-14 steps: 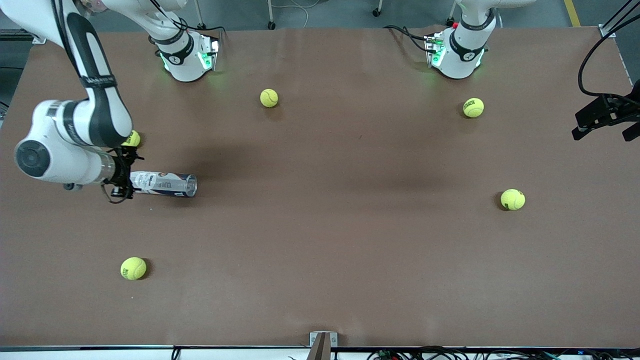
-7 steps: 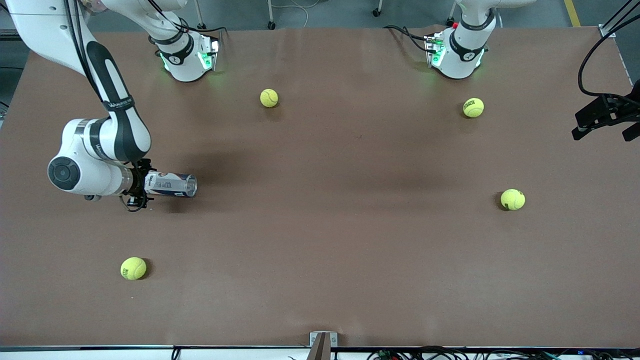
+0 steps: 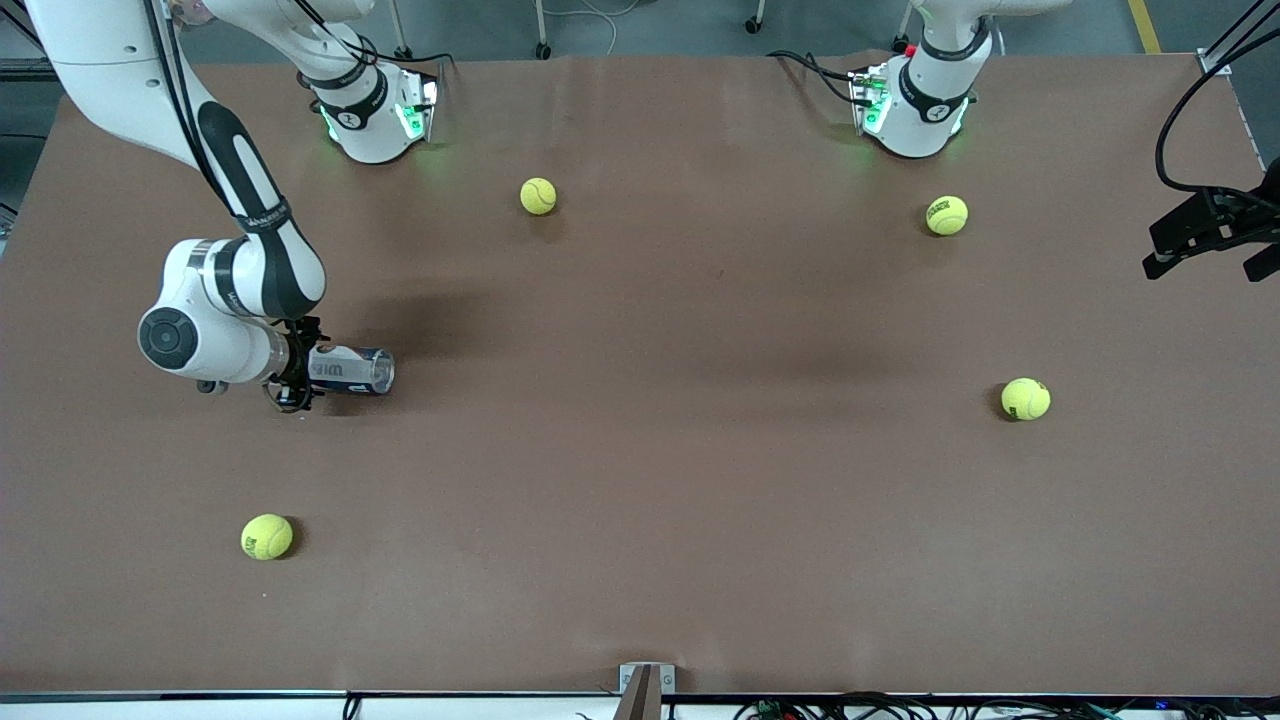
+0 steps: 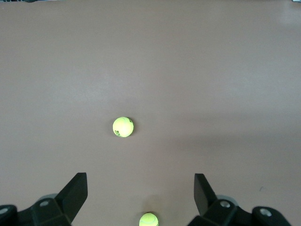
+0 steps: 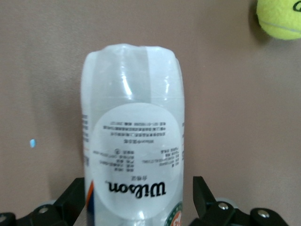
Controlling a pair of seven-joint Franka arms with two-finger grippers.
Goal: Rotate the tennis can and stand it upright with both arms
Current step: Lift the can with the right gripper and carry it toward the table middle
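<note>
Our right gripper [image 3: 297, 375] straddles the lying tennis can [image 3: 350, 369] at the right arm's end of the table, fingers [image 5: 75, 195] spread on either side without pinching; we should centre, then close gently so the tube doesn't roll. Our left gripper [image 4: 141, 195] waits open; we cannot see the can's covered end

White jointed arms [image 3: 235, 290], black bands, green-lit bases [image 3: 375, 120], black cables.
</note>
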